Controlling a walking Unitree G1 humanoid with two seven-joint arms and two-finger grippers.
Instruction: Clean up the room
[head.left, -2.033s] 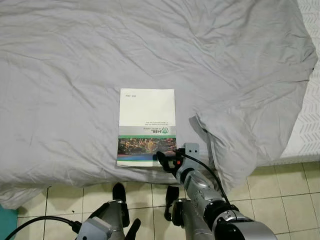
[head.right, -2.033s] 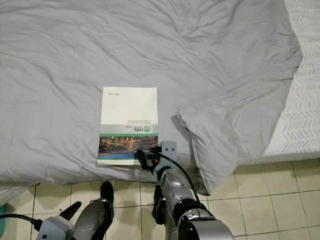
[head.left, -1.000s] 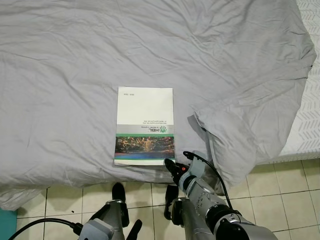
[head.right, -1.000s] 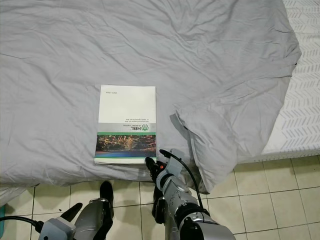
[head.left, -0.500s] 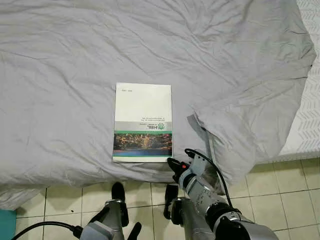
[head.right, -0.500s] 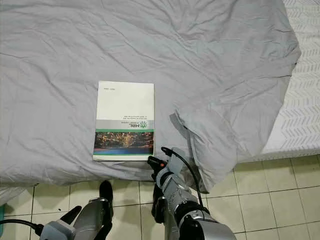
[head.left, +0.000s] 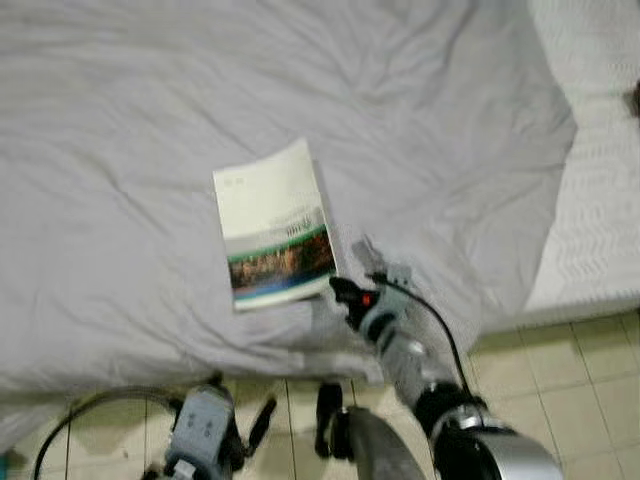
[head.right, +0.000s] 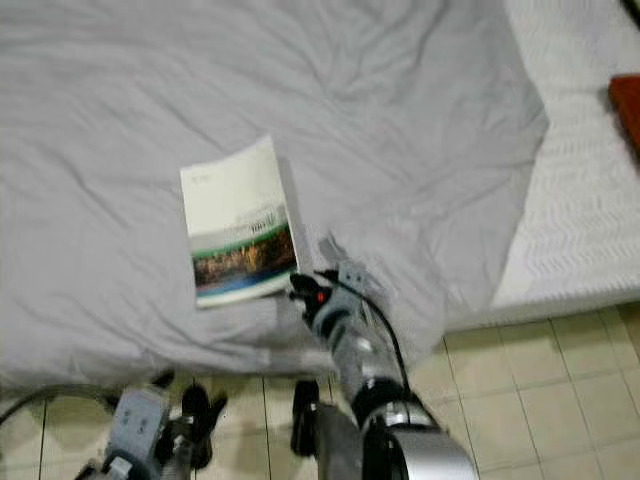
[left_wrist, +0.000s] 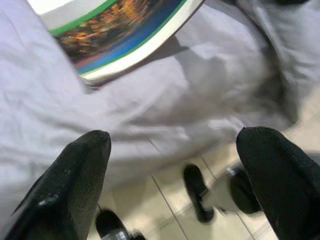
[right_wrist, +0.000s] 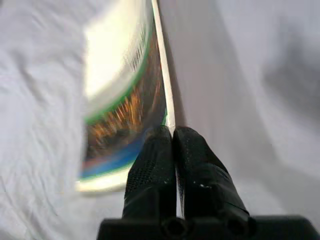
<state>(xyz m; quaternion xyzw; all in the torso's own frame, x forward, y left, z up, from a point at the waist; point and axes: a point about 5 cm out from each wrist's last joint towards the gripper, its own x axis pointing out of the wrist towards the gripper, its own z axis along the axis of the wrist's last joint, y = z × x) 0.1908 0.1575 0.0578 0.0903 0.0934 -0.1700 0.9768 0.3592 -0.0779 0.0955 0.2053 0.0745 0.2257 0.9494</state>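
while a grey duvet (head.left: 150, 200) covers the bed, the right arm reaches forward over its near edge, the right gripper (head.left: 337, 289) pressed closed at the near right corner of a booklet (head.left: 272, 225); cover writing is blurred. the left gripper (left_wrist: 170, 165) hangs spread apart below.

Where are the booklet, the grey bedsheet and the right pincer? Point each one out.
booklet (head.left: 268, 208), left eye view, white upper cover.
grey bedsheet (head.left: 420, 110), left eye view, wrinkled open stretch.
right pincer (right_wrist: 172, 145), right wrist view, fingertips at the booklet's corner.
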